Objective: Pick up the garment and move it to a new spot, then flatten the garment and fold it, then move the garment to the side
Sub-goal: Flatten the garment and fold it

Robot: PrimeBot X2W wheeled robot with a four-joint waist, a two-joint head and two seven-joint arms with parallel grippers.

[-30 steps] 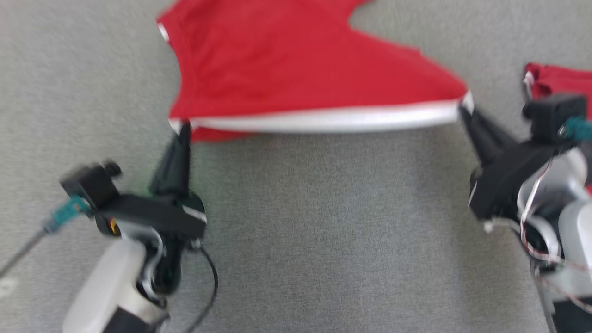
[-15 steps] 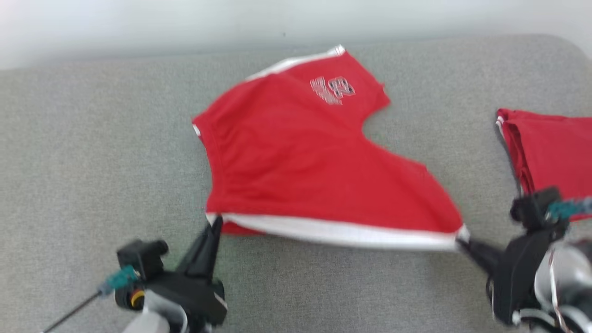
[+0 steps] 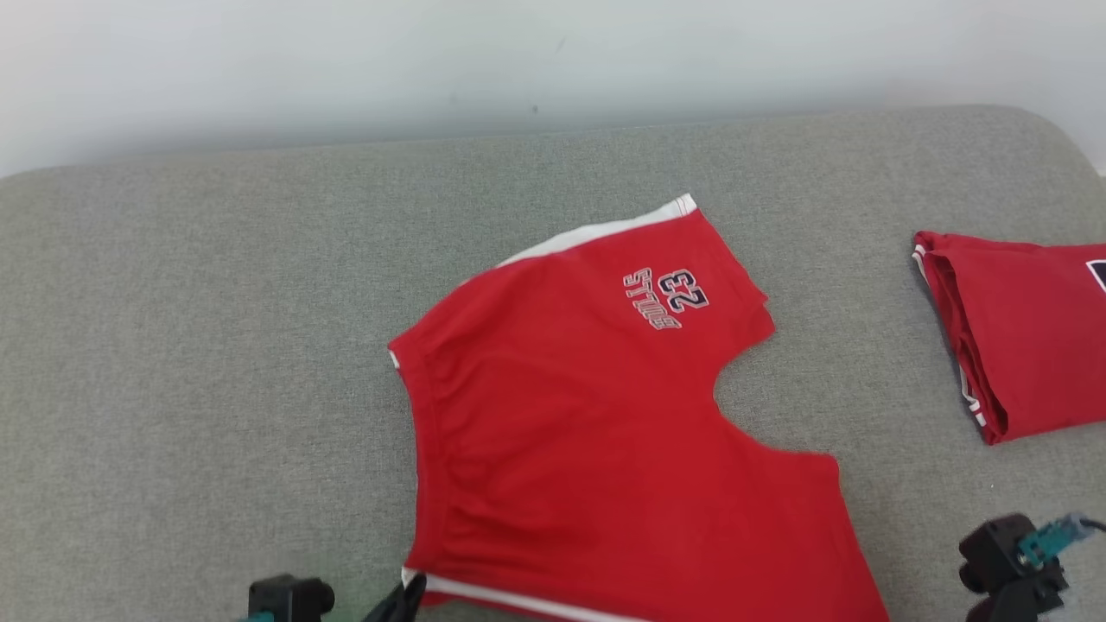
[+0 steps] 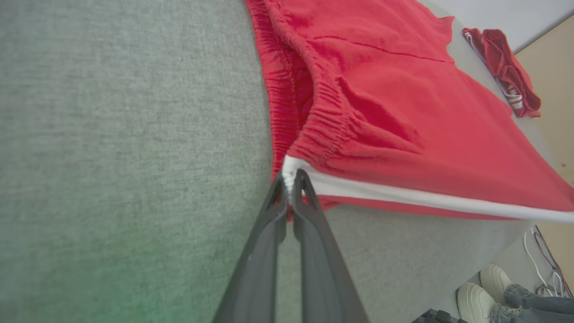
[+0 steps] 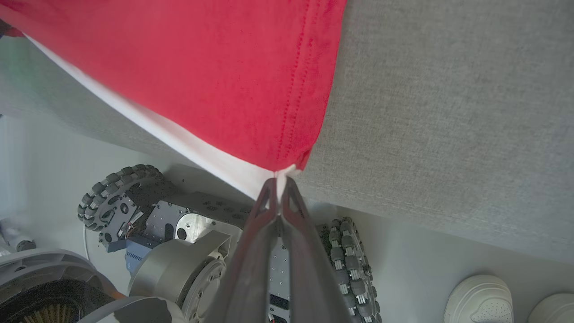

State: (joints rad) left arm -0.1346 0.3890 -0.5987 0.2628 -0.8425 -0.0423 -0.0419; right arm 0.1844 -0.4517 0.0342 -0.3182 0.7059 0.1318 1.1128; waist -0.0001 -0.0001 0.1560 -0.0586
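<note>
Head view, garment: my garment (image 3: 596, 432) is a pair of red shorts printed with 23. It lies spread near the middle of the grey cushion (image 3: 216, 345), with its waistband to the left and one leg reaching far.
Head view, left claw: the tip of my left claw (image 3: 413, 587) shows at the near edge, touching the garment's near-left corner.
Head view, folded red cloth: a second red cloth (image 3: 1020, 337) lies folded at the far right, well apart from my garment.
Left wrist view, grip: my two fingers are pinched together on the corner where the white stripe (image 4: 426, 199) meets the gathered waistband (image 4: 291, 89).
Left wrist view, cloth: the stripe runs taut to the right from my fingertips. The near edge is lifted off the cushion, and the rest slopes down onto it.
Left wrist view, floor: a person's white shoes (image 4: 484, 291) stand beyond the cushion's near edge.
Right wrist view, right claw: my right claw (image 5: 279, 186) is clamped narrow on the garment's near-right corner, at the end of the white stripe beside a stitched hem.
Right wrist view, below: my own wheeled base (image 5: 179, 233) is beneath the held edge, on the pale floor.
</note>
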